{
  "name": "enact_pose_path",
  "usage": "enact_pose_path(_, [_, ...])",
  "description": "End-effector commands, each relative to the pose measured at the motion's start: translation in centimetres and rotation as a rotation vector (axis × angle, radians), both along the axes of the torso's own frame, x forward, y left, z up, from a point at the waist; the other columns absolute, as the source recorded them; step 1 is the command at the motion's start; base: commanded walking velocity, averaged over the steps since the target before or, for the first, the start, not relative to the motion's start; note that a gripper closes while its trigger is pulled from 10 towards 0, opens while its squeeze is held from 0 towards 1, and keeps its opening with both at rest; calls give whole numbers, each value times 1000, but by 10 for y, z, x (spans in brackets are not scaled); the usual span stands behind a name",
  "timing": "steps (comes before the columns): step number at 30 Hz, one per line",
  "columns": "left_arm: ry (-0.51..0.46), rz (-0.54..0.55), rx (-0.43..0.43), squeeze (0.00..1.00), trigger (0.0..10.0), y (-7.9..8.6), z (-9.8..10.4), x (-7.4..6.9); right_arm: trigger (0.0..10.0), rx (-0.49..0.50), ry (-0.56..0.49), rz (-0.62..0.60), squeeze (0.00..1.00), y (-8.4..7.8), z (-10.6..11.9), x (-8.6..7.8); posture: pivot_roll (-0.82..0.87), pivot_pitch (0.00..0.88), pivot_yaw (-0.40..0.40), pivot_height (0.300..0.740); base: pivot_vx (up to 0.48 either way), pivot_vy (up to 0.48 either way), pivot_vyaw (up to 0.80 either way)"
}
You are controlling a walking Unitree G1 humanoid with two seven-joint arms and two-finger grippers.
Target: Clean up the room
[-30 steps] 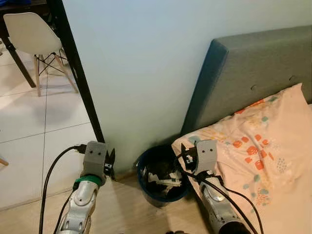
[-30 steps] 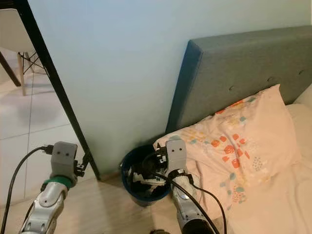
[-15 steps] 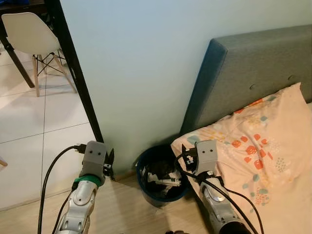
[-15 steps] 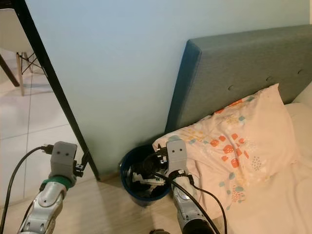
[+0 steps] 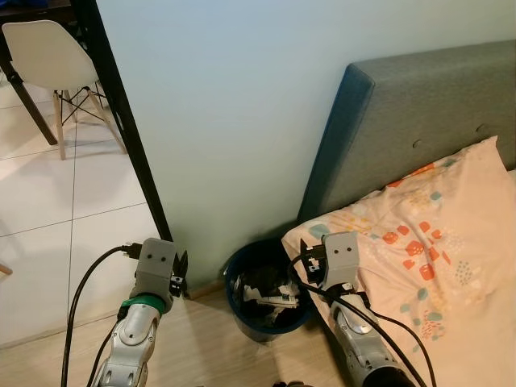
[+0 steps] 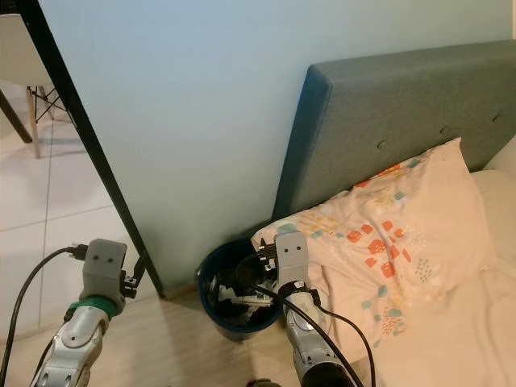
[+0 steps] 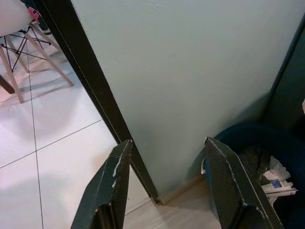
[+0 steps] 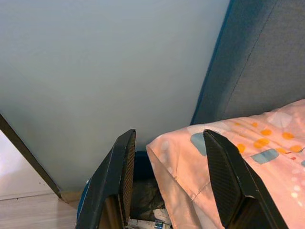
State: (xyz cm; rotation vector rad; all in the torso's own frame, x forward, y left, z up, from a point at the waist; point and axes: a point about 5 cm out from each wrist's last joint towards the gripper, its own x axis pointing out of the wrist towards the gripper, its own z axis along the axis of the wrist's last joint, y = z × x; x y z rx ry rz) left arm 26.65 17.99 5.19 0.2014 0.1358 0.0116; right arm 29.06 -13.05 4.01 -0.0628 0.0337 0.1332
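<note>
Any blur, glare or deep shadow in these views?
Eye views: sharp, evenly lit, only the bin interior sits in shadow. Left wrist view: left gripper fingers crisp, soft shadow at the wall's base. Right wrist view: right gripper fingers dark against the wall, pillow clear; no glare.

The wall (image 5: 234, 105) is pale blue-green; the headboard (image 5: 419, 121) is grey-blue fabric; the pillow (image 5: 427, 242) is peach, scattered with orange, teal and yellow spots; the bin (image 5: 242, 310) is dark blue (white and black scraps lie inside); the door frame (image 5: 121, 113) is black; the chair (image 5: 48, 52) is white on pale wooden legs; the tiles (image 5: 48, 218) are off-white, the floor (image 5: 201, 355) beside the bin light wood; each end effector has black fingers (image 7: 112, 186) behind a grey housing.
</note>
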Motion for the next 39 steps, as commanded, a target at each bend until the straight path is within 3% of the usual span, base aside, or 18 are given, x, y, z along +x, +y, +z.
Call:
enact_pose_path(1, [14,-5,3,0,10000,0,-2,-4,10000,-3,19,0,0,1,-6,-5,15,59,31,740,-281,0,0])
enact_pose_path(39, [20,-10,0,0,10000,-2,-1,-5,10000,0,24,-12,0,1,-8,-8,8,69,42,740,-254,0,0])
